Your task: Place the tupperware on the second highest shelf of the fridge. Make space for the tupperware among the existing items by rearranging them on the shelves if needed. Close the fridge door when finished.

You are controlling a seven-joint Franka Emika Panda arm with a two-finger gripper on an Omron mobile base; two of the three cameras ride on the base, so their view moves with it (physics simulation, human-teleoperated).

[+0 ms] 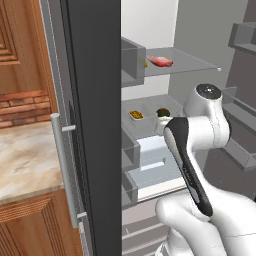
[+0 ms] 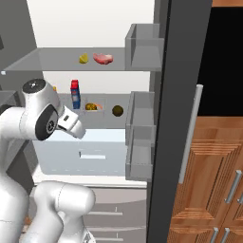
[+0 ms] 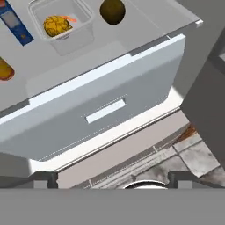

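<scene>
Two foods flank each other on the second highest shelf: the tupperware beside a dark olive-brown ball. Right base view: tupperware between blue bottle and ball. Hand view: gripper spread wide, empty, away from the tupperware

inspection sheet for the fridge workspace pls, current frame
Surface: second highest shelf, flat pale grey, above a pale drawer.
Job's things: tupperware rests on that shelf, yellow-orange food inside; fridge doors open.
Clutter: dark olive-brown ball beside the tupperware, apart from it; blue and red bottle upright; red-pink meat piece and small yellow bit on the top see-through shelf.
Pincer: pincer open, holding nothing.
Cables: nothing seen.
Surroundings: wooden cabinets, marble counter.
</scene>
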